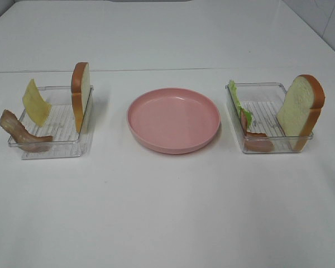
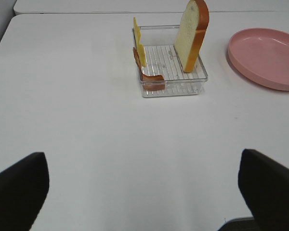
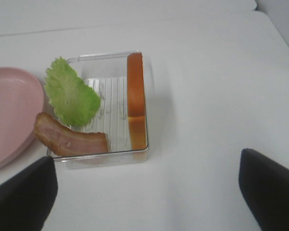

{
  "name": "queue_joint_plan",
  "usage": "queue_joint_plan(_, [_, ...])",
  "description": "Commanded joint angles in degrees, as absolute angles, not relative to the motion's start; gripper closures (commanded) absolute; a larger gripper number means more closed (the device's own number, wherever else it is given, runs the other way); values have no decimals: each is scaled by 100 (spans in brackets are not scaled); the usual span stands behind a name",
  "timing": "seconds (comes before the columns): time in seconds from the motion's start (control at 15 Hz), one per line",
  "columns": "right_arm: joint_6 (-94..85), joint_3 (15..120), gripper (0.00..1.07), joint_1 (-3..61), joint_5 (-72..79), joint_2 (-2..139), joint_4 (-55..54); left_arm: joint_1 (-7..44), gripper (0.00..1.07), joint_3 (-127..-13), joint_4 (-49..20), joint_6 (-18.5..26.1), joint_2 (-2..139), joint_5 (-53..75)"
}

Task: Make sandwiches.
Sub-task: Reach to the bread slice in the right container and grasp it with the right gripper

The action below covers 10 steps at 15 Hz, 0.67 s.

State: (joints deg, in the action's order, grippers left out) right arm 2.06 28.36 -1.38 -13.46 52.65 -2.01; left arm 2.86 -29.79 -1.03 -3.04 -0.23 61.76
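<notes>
On the left, a clear tray [image 1: 61, 120] holds an upright bread slice [image 1: 81, 92], a yellow cheese square [image 1: 36, 103] and a bacon strip [image 1: 22, 131] draped over its rim. The right tray [image 1: 262, 114] holds lettuce [image 1: 237, 100], bacon [image 1: 257, 139] and a second bread slice [image 1: 300, 109] standing on edge. Neither arm appears in the high view. My left gripper [image 2: 142, 159] is open and empty, well short of its tray [image 2: 171, 89]. Open too, my right gripper [image 3: 147, 161] is moving, still well short of the lettuce [image 3: 70, 96], bacon [image 3: 70, 139] and bread [image 3: 136, 96].
An empty pink round plate [image 1: 173, 120] sits between the two trays on the white table. It also shows at the edge of the left wrist view as plate [image 2: 267, 57] and of the right wrist view as plate [image 3: 9, 110].
</notes>
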Motion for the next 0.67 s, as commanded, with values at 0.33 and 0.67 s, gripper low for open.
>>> queue_joint_plan(0.33, [120, 4291, 9, -160, -1994, 7403, -201, 281, 6, -2968, -149, -298, -126, 6148])
queue_joint_plan(0.67, [-309, 5741, 9, -160, -3123, 8623, -201, 281, 6, -2968, -149, -298, -126, 6148])
